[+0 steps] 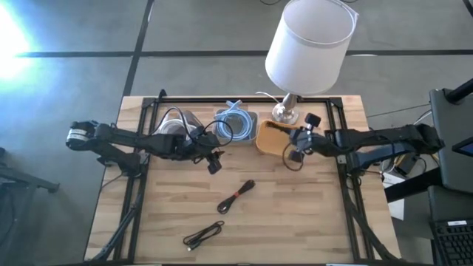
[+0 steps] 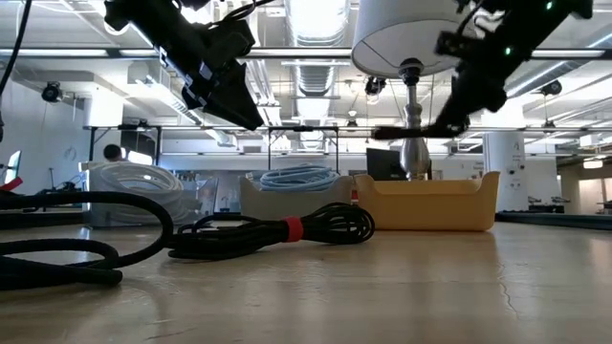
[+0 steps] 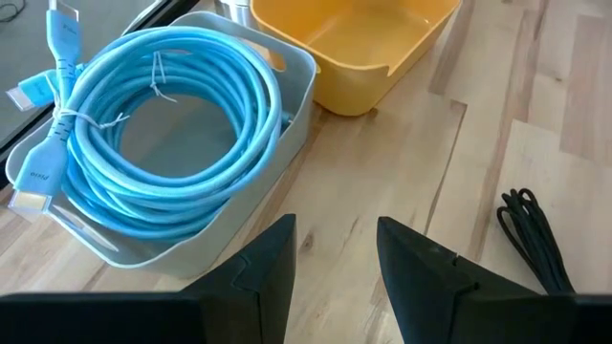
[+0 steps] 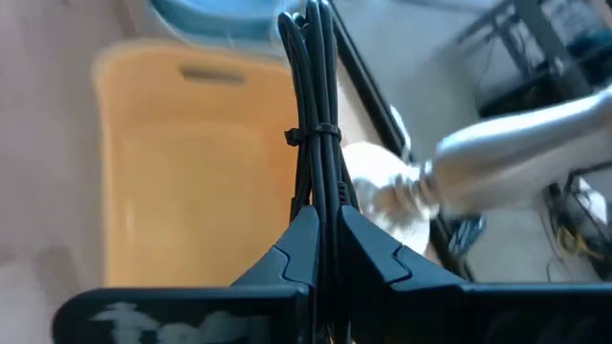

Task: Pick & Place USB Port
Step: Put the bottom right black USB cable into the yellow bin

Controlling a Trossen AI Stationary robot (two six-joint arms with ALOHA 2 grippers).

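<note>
The two bins sit side by side at the table's back edge — grey bin left, yellow bin right (lamp just behind). Two bundled cables lie in front, mid-table.
</note>
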